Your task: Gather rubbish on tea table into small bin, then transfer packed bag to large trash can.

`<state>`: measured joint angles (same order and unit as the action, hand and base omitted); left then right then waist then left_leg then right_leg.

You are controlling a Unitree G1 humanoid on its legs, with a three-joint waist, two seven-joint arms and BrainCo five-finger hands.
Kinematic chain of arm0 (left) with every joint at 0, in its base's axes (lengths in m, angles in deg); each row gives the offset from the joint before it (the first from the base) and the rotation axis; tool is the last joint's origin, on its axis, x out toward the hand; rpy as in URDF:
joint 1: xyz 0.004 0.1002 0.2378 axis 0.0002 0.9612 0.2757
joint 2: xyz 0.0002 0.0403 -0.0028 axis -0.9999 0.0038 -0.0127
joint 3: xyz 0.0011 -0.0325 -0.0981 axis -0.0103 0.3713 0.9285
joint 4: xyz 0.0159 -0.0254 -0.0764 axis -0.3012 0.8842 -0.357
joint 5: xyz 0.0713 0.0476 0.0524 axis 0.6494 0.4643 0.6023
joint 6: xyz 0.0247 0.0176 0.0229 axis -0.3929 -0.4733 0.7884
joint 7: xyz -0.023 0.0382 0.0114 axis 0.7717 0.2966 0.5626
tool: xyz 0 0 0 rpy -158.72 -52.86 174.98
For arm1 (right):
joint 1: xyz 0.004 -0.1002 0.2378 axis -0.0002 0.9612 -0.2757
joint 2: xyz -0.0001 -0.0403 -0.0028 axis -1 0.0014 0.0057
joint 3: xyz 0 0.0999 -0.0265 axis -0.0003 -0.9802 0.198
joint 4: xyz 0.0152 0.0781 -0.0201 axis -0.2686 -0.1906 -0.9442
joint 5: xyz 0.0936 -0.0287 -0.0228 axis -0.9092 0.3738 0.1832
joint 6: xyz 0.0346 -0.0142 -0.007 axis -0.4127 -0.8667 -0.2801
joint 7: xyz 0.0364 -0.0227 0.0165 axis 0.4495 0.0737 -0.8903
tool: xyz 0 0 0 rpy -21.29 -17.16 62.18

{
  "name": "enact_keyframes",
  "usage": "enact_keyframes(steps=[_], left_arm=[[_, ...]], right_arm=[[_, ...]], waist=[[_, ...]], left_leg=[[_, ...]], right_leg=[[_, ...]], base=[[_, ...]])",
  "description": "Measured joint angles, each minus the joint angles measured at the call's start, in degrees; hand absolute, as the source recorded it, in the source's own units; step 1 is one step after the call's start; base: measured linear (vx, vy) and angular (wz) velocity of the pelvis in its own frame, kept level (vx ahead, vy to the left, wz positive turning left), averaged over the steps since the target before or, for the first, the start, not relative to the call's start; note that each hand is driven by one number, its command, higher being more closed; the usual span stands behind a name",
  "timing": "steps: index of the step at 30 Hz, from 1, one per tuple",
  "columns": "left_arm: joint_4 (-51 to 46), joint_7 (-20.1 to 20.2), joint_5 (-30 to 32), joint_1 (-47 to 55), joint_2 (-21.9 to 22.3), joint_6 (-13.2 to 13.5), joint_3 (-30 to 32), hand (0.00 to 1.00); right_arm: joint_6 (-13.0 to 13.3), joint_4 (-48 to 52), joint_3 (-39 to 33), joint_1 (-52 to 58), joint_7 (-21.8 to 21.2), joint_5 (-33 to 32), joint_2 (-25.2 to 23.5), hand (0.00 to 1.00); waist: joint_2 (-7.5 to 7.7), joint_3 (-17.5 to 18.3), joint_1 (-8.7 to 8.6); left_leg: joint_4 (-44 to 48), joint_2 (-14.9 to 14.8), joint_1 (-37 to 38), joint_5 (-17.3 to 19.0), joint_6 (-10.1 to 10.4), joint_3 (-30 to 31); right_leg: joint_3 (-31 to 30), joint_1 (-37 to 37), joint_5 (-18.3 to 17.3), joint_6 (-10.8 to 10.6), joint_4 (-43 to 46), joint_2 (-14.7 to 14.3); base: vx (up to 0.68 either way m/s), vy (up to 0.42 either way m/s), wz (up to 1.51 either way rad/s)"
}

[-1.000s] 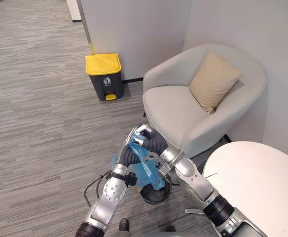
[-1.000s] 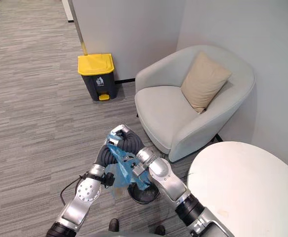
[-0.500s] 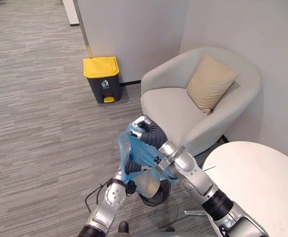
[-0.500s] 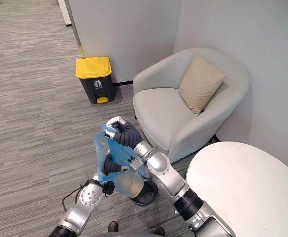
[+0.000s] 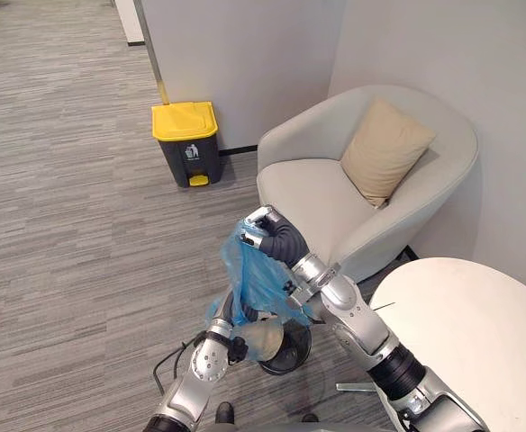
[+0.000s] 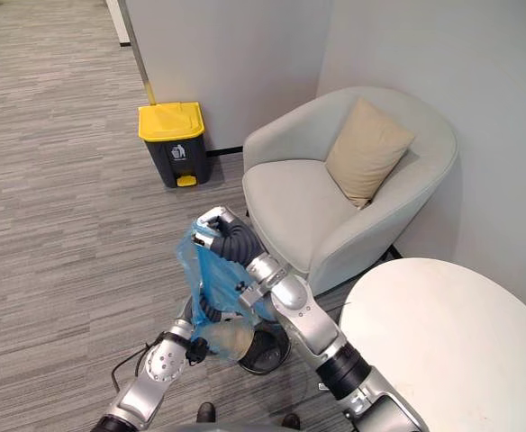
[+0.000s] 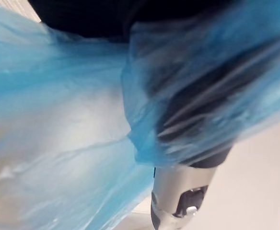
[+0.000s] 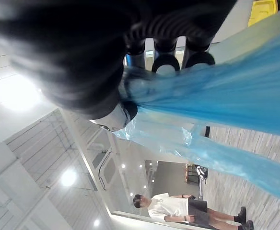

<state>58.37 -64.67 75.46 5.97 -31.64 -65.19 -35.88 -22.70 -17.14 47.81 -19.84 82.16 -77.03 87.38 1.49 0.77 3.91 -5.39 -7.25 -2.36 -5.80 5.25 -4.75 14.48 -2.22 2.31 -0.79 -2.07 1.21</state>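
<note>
Lower centre of frame: blue bag [image 5: 259,279], now raised clear of small bin [image 5: 290,349]; right hand [image 5: 272,236] fingers pinch its neck; left hand [image 6: 204,312] fingers hidden, cannot tell. Judged ready for trash can [image 5: 186,142].

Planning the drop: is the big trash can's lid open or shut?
Shut: the yellow lid lies flat on the dark trash can.

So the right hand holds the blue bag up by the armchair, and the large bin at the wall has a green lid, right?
The lid is yellow, not green, as the left eye view shows. The rest holds: the right hand grips the blue bag by the armchair, and the large bin stands at the wall.
</note>
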Motion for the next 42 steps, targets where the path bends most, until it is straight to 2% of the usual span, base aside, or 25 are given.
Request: enact_keyframes(steps=[4, 10, 11, 12, 14, 15, 22, 33, 38, 39, 42], left_arm=[[0.0, -0.7, 0.1, -0.7, 0.1, 0.0, -0.1, 0.0], [2.2, -5.9, 3.9, -3.1, 1.4, -0.9, -2.8, 0.0], [2.6, -6.5, 4.1, -3.6, 1.7, -1.2, -3.2, 1.0], [2.9, -7.6, 5.2, -4.8, 2.4, -2.4, -3.9, 1.0], [1.2, -7.5, 5.7, -6.1, 3.5, -4.7, -4.5, 1.0], [0.9, -7.5, 5.7, -6.3, 4.0, -5.0, -4.5, 1.0], [1.1, -7.9, 5.4, -6.4, 4.5, -5.0, -4.5, 1.0], [6.3, -10.0, 1.6, -8.1, 4.0, -4.6, -3.8, 1.0], [8.6, -9.8, 0.3, -8.1, 4.1, -4.5, -2.6, 1.0], [9.3, -9.7, -0.3, -7.7, 4.0, -4.6, -2.0, 1.0], [10.5, -8.9, -0.7, -7.0, 4.0, -4.6, -1.3, 1.0]], right_arm=[[-0.1, 0.0, 3.8, -2.1, -0.9, -2.4, -2.1, 1.0], [-0.5, 0.0, 11.0, -3.8, -0.7, -2.9, -4.7, 1.0], [-0.6, 0.0, 11.4, -3.8, -0.4, -2.9, -4.7, 1.0], [-0.7, 0.0, 12.3, -3.8, 0.5, -3.1, -4.7, 1.0], [-0.8, 0.0, 12.6, -3.8, 0.7, -4.7, -4.9, 1.0], [-0.8, 0.0, 12.4, -3.8, 0.8, -5.1, -5.1, 1.0], [-0.8, 0.0, 12.6, -3.8, 1.5, -6.8, -5.2, 1.0], [-0.8, 0.0, 12.4, -2.4, 1.5, -7.8, -5.1, 1.0], [-0.8, 0.1, 10.6, -1.5, 1.5, -3.3, -4.8, 1.0], [-0.8, 0.7, 9.7, -0.7, 1.7, -1.0, -4.7, 0.0], [-0.8, 2.3, 8.4, 0.4, 1.7, 3.8, -3.8, 0.0]], waist=[[0.29, 0.0, 0.02], [0.44, 0.1, 0.18], [0.43, 0.1, 0.17], [0.43, 0.1, 0.08], [0.42, 0.1, 0.0], [0.43, 0.1, -0.12], [0.42, 0.1, 0.01], [0.41, 0.1, -0.31], [0.41, 0.1, -0.55], [0.41, 0.1, -0.61], [0.42, 0.0, -1.09]], left_leg=[[0.0, 0.0, 0.1, 0.0, 0.0, -0.1], [0.0, -0.1, 0.0, 0.0, 0.0, 0.1], [0.0, -0.1, 0.0, 0.0, 0.0, 0.1], [0.0, -0.1, -0.1, 0.0, 0.0, 0.2], [0.0, -0.1, -0.1, 0.0, 0.0, 0.1], [0.0, -0.1, 0.0, 0.0, 0.0, 0.1], [0.0, 0.0, -0.2, 0.0, 0.0, 0.3], [0.0, -0.1, -0.1, 0.0, 0.1, 0.1], [0.0, -0.1, 0.0, 0.0, 0.1, 0.0], [0.0, -0.1, 0.0, 0.0, 0.1, 0.0], [0.0, -0.1, 0.0, 0.1, 0.1, 0.0]], right_leg=[[-0.1, 0.0, 0.0, 0.0, 0.0, -0.1], [0.0, 0.1, 0.0, 0.0, -0.1, 0.0], [0.1, 0.1, 0.0, 0.0, -0.1, 0.0], [0.1, 0.1, 0.0, 0.1, -0.1, -0.1], [0.2, 0.1, 0.0, 0.0, -0.1, 0.1], [0.2, 0.1, 0.0, 0.0, -0.1, 0.0], [0.4, 0.1, 0.0, 0.1, -0.1, 0.0], [0.0, 0.1, 0.0, 0.1, 0.0, -0.1], [-0.1, 0.0, 0.0, 0.1, 0.0, -0.1], [-0.1, 0.0, 0.0, 0.1, 0.0, -0.1], [-0.2, 0.0, 0.0, 0.1, 0.0, -0.1]], base=[[0.0, 0.0, 0.0], [0.0, 0.0, 0.0], [0.0, 0.0, 0.0], [0.0, 0.0, 0.0], [0.0, 0.0, 0.0], [0.0, 0.0, 0.0], [0.0, 0.0, 0.01], [0.0, 0.0, 0.0], [0.0, 0.0, 0.0], [0.0, 0.0, 0.0], [0.0, 0.0, 0.0]])
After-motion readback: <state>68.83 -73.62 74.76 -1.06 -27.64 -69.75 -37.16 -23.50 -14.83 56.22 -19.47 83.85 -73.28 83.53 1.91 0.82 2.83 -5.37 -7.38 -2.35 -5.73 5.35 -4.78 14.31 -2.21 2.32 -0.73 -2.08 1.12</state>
